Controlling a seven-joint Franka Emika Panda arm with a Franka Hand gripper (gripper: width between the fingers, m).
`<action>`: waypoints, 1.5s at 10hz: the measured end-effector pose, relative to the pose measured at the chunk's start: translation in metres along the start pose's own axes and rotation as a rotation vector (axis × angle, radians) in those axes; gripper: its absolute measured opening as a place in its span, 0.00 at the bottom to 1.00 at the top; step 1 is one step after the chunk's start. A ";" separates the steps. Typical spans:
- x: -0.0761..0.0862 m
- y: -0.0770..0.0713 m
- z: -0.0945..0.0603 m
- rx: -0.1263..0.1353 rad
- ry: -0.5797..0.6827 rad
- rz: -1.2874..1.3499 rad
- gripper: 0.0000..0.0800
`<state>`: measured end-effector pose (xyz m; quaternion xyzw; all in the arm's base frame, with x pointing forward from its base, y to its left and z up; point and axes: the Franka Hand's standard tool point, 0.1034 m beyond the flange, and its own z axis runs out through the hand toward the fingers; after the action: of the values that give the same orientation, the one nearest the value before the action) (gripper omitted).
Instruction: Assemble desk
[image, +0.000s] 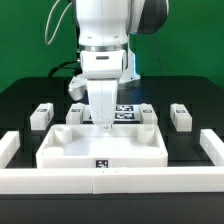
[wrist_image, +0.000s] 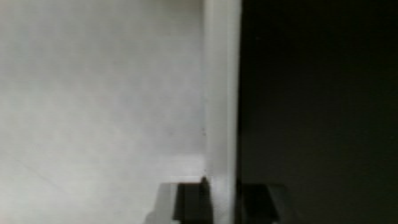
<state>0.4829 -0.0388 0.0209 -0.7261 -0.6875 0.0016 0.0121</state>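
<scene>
The desk panel (image: 100, 150), a white tray with a raised rim, lies flat in the middle of the black table. My gripper (image: 103, 125) reaches straight down onto its far rim. In the wrist view the rim (wrist_image: 222, 100) runs as a thin white wall between my gripper's (wrist_image: 226, 190) two dark fingers (wrist_image: 192, 205), which press on both of its sides. The panel's pale floor (wrist_image: 98, 110) lies on one side and the black table on the other. Small white block legs lie loose: two at the exterior view's left (image: 42, 115) (image: 77, 112), two at its right (image: 148, 114) (image: 180, 117).
The marker board (image: 126, 109) lies just behind the gripper. Long white border walls run along the front (image: 110, 182), the exterior view's left (image: 8, 148) and right (image: 213, 148). A green backdrop stands behind the table.
</scene>
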 end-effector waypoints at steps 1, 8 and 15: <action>0.000 0.000 0.000 0.000 0.000 0.000 0.07; 0.062 0.017 0.001 -0.035 0.039 -0.039 0.07; 0.079 0.031 0.001 0.013 0.047 -0.017 0.07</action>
<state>0.5178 0.0387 0.0207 -0.7199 -0.6932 -0.0112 0.0331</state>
